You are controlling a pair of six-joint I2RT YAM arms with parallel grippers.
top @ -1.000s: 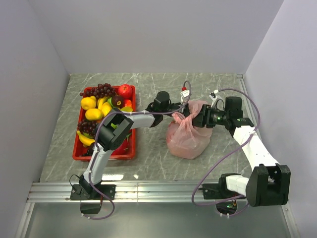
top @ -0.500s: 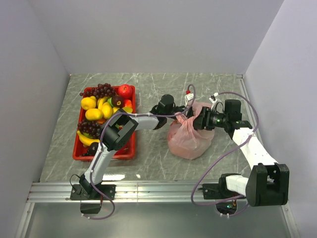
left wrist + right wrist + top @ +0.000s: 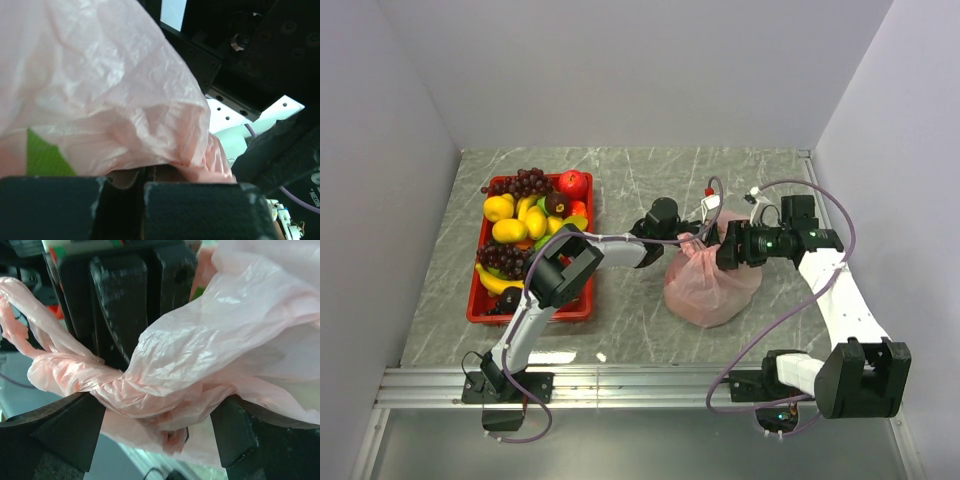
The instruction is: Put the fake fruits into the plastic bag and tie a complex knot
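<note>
From above, the thin translucent pink plastic bag (image 3: 712, 292) sits on the grey marbled table (image 3: 640, 180), its gathered neck between the left hand (image 3: 692, 240) and right hand (image 3: 722, 250); glossy plastic fruits (image 3: 525, 220) fill a red rectangular tray (image 3: 478, 300) well to the left hand's left; the left wrist view shows that hand clenched on pink film; the right wrist view shows the right hand's jaws spread wide, released, with the twisted bunch of film (image 3: 150, 390) lying between them.

Seen from above, my left gripper (image 3: 686, 238) is buried in the gathered film of the plastic bag (image 3: 712, 290), its jaws unreadable there. The film veils the contents; only a blurred green patch (image 3: 42, 157) shows through. My left arm (image 3: 610, 247) covers part of the red tray (image 3: 472, 300). The bottom edge cuts off my right fingers (image 3: 60, 437).
</note>
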